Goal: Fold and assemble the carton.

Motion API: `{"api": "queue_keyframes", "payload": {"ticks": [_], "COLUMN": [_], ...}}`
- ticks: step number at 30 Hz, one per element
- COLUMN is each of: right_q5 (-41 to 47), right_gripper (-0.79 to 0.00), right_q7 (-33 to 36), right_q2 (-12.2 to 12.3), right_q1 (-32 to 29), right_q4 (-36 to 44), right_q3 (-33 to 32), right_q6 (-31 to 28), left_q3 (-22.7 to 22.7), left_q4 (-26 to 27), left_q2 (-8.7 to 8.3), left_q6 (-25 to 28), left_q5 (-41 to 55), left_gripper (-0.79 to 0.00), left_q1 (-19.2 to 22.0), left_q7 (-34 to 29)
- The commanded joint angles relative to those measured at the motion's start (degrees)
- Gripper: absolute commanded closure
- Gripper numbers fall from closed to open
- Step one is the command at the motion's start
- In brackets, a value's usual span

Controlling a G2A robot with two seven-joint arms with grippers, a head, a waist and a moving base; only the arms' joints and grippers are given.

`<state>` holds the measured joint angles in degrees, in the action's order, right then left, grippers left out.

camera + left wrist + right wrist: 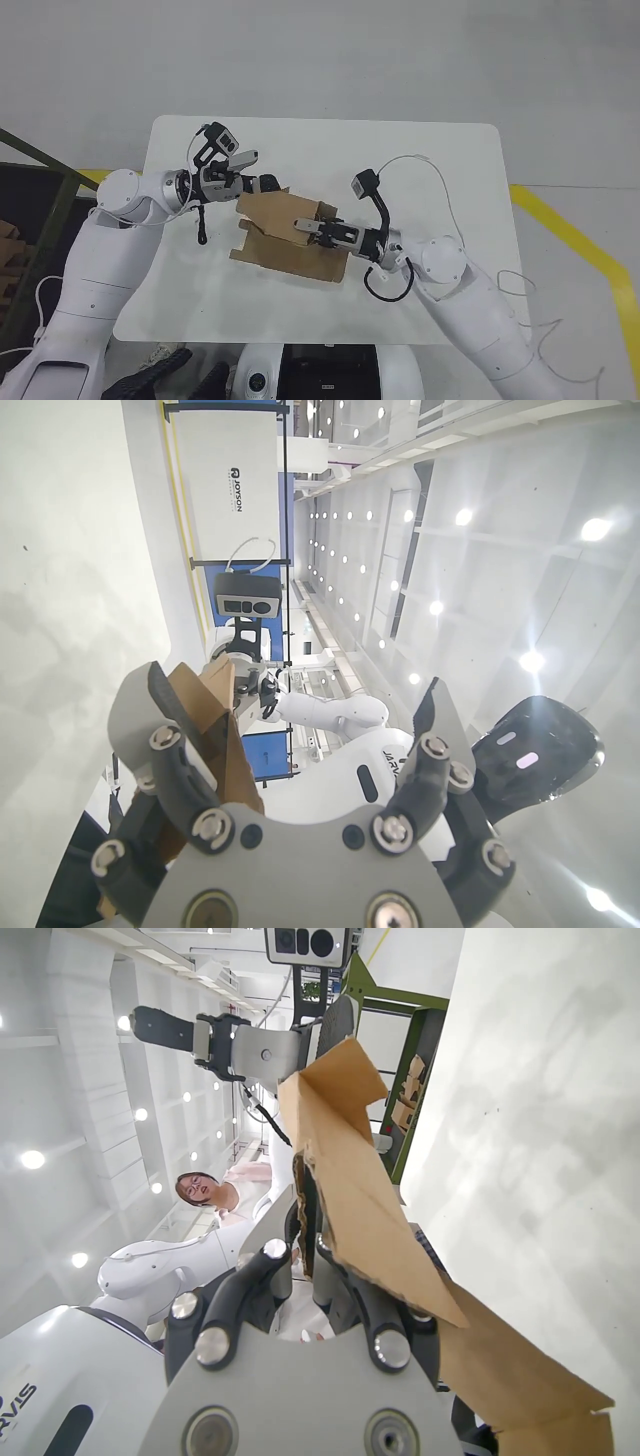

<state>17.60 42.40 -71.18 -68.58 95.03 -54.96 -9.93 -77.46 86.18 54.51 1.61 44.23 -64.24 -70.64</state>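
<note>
Right gripper (306, 1253) is clenched on a wall of the carton (345, 1188), the half-raised brown board running out ahead of its jaws over the table (430, 160); left gripper (295, 705) gapes released, the carton's far corner lying against one finger (167, 700); best, I'd judge, to hold the right pinch firm, close left on that corner, then swing along the crease, not across it.

Desk (420, 150): white with rounded corners, on a pale grey floor.
Floor stripe (570, 235): yellow, running out from the desk's right side, then bending.
Green frame (40, 170): metal, just beside the desk's left side.
Cardboard scraps (12, 250): brown, piled within the green frame.
Ceiling lights (595, 529): round, lit, set in rows.
</note>
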Motion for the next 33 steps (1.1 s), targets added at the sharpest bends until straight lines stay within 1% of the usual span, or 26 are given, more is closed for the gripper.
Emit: {"api": "queue_keyframes", "payload": {"ticks": [1, 8, 14, 26, 33], "right_q5": [-0.46, -2.09, -2.66, -3.91, -2.67], "right_gripper": [0.0, 0.0, 0.0, 0.0, 0.0], "right_q7": [-0.73, -2.44, -2.67, -3.63, -1.2], "right_q2": [0.16, 0.94, 1.18, 1.29, 1.12], "right_q1": [-0.32, -2.03, -2.58, -2.66, -1.7], "right_q4": [-0.02, 1.17, 2.32, 2.68, 3.68], "right_q3": [-0.93, -4.85, -6.0, -6.53, -5.45], "right_q6": [0.01, 0.91, 1.61, 2.68, 2.14], "left_q3": [-0.65, -2.37, -2.09, -2.51, -3.29], "left_q4": [-0.12, 1.51, 3.35, 3.4, 1.64], "left_q2": [-0.1, -0.42, -0.42, -0.37, -0.32], "left_q6": [0.09, -0.29, -0.95, -1.45, -0.88], "left_q5": [-0.3, -0.75, -0.69, 0.77, 0.81], "left_gripper": [-0.785, -0.785, -0.785, -0.785, -0.785], "left_q1": [-0.23, -2.11, -3.42, -3.7, -2.96], "left_q7": [0.32, 0.4, -0.02, -0.78, 0.78]}}
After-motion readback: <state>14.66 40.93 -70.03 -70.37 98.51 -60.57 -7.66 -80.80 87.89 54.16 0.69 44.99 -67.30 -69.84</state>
